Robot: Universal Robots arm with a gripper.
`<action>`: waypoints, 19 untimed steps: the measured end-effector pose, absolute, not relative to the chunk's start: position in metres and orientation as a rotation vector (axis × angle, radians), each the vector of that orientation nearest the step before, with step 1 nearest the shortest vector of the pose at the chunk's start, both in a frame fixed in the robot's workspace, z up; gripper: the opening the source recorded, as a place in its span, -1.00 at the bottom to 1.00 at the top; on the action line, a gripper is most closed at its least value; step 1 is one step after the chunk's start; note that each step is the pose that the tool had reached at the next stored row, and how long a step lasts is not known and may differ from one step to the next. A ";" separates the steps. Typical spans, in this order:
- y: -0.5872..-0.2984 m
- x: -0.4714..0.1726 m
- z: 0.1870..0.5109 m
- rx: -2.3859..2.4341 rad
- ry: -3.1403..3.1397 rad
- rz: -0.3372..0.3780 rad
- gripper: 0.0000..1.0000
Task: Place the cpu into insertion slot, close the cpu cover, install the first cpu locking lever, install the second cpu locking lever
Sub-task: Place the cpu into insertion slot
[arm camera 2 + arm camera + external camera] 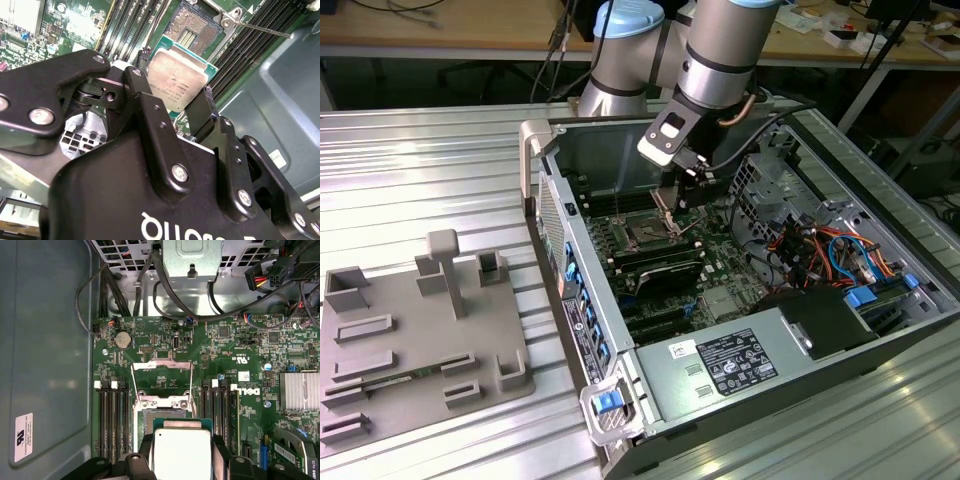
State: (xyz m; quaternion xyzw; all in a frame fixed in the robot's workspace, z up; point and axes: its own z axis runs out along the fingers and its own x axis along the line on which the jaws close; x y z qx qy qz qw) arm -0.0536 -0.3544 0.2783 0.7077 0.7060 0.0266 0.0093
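Note:
My gripper (176, 72) is shut on the cpu (175, 85), a flat silver square on a green base, pinched between two black fingers (147, 95). The chip hangs a little above the board, just off the insertion slot (192, 30), whose dark contact field lies uncovered. In the first wrist view the cpu (181, 452) overlaps the slot's (165, 413) near edge, and the cpu cover (161, 365) stands flipped open beyond it. A thin metal locking lever (260, 27) sticks out beside the socket. In the exterior view the gripper (670, 198) is inside the computer case, over the slot (648, 232).
Long black memory slots (110, 420) flank the socket on both sides. Cable bundles (820, 250) and a labelled power supply box (735, 360) fill the case on the exterior view's right. The case wall (45, 350) stands close by. A grey fixture plate (410, 340) lies outside on the exterior view's left.

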 end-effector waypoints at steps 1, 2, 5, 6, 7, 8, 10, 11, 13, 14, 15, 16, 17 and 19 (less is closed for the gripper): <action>-0.354 -0.054 0.278 2.210 2.205 0.083 0.09; -0.354 -0.054 0.278 2.210 2.205 0.083 0.09; -0.354 -0.056 0.278 2.210 2.205 0.083 0.09; -0.354 -0.056 0.278 2.210 2.205 0.083 0.09; -0.354 -0.056 0.278 2.210 2.205 0.083 0.09; -0.354 -0.056 0.278 2.210 2.205 0.083 0.09; -0.354 -0.056 0.277 2.210 2.205 0.083 0.09; -0.354 -0.056 0.276 2.210 2.205 0.083 0.09; -0.354 -0.056 0.275 2.210 2.205 0.083 0.09; -0.354 -0.056 0.275 2.210 2.205 0.083 0.09; -0.354 -0.056 0.274 2.210 2.205 0.083 0.09; -0.354 -0.056 0.273 2.210 2.205 0.083 0.09; -0.354 -0.056 0.272 2.210 2.205 0.083 0.09; -0.354 -0.056 0.271 2.210 2.205 0.083 0.09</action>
